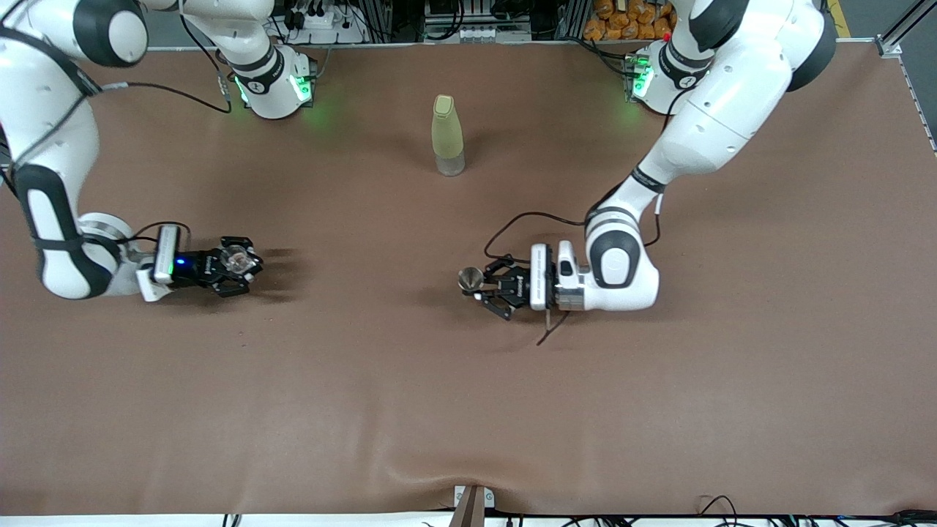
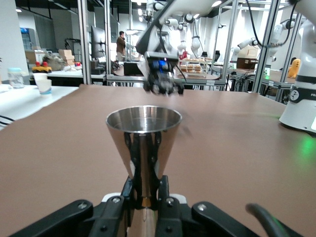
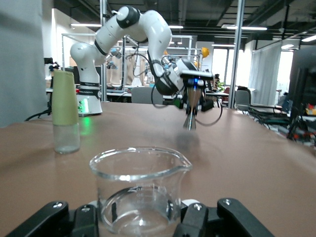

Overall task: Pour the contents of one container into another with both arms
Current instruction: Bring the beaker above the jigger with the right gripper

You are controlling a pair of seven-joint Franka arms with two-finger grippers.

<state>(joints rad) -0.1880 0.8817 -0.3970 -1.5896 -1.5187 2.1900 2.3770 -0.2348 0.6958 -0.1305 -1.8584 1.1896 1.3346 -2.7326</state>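
Two vessels gripped and upright, metal cup point(image 1: 471, 278) in left gripper point(image 1: 489, 287), glass beaker point(image 1: 236, 258) in right gripper point(image 1: 233, 267), well apart low over the table point(image 1: 659, 402); pouring not yet begun.

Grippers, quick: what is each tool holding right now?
Left gripper: shut on the metal cup.
Right gripper: shut on the glass beaker.

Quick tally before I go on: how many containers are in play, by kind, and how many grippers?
Metal cone cup, held upright in the left gripper: 1
Clear glass beaker, held in the right gripper: 1
Pale green bottle, standing on the table between the arm bases: 1
Grippers: 2
Total: 5
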